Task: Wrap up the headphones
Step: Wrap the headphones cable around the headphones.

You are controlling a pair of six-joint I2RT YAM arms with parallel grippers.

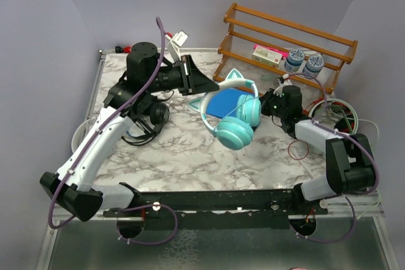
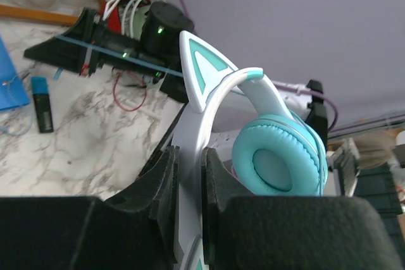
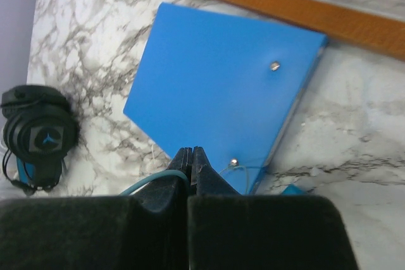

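Observation:
The teal cat-ear headphones [image 1: 235, 116] are held above the middle of the marble table. My left gripper [image 1: 204, 84] is shut on their white headband [image 2: 190, 175], with a teal ear cup [image 2: 279, 161] hanging to its right. My right gripper [image 1: 273, 102] sits at the headphones' right side, shut on their thin teal cable [image 3: 147, 184]. The black headphones with blue accents [image 1: 144, 120] lie on the table at the left, under my left arm, and show in the right wrist view [image 3: 39, 138]. The white headphones are out of view.
A blue card [image 1: 224, 103] lies under the teal headphones, also seen in the right wrist view [image 3: 221, 86]. A wooden rack [image 1: 285, 45] with small containers stands at the back right. Coiled cables [image 1: 338, 115] lie at the right edge. A red loop [image 1: 298, 150] lies near my right arm.

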